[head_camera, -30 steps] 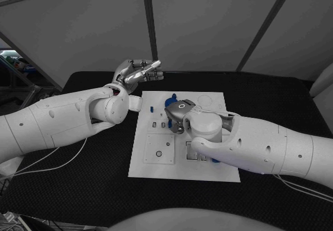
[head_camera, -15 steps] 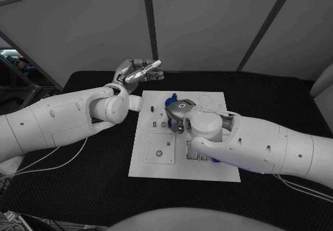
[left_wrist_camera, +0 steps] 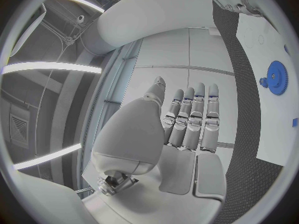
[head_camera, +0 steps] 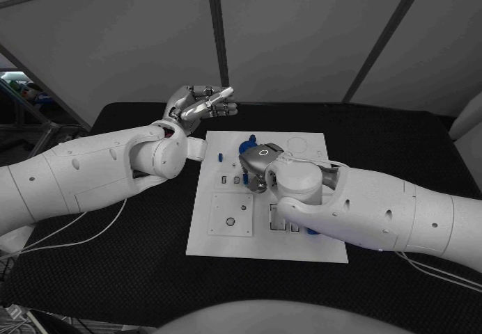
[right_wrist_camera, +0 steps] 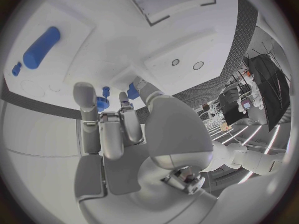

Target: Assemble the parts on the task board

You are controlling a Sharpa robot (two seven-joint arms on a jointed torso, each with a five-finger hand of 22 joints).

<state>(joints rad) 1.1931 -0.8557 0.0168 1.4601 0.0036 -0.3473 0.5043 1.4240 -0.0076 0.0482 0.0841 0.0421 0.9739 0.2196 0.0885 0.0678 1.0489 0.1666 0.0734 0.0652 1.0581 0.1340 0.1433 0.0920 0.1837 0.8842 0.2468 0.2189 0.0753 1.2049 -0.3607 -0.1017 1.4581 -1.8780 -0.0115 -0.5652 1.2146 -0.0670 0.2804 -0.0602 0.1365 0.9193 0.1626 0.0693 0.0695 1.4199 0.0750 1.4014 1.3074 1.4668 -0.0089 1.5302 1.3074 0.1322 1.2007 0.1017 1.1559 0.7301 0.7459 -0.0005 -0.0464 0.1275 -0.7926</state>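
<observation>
Two silver hands work unequally: the right hand hovers low over the white rectangular task board mid-surface, fingers curled beside a small blue peg, grip unclear. Left hand, flat and empty, waits far-left, further from the part.

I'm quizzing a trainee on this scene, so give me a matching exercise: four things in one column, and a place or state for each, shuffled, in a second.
Things:
1. left hand
2. right hand
3. task board
4. blue gear

Places or states:
A. lying on the white plate
B. raised past the table's far edge, fingers straight, holding nothing
C. down over the board's middle
D. flat on the black table

Pairs: 1-B, 2-C, 3-D, 4-A
</observation>
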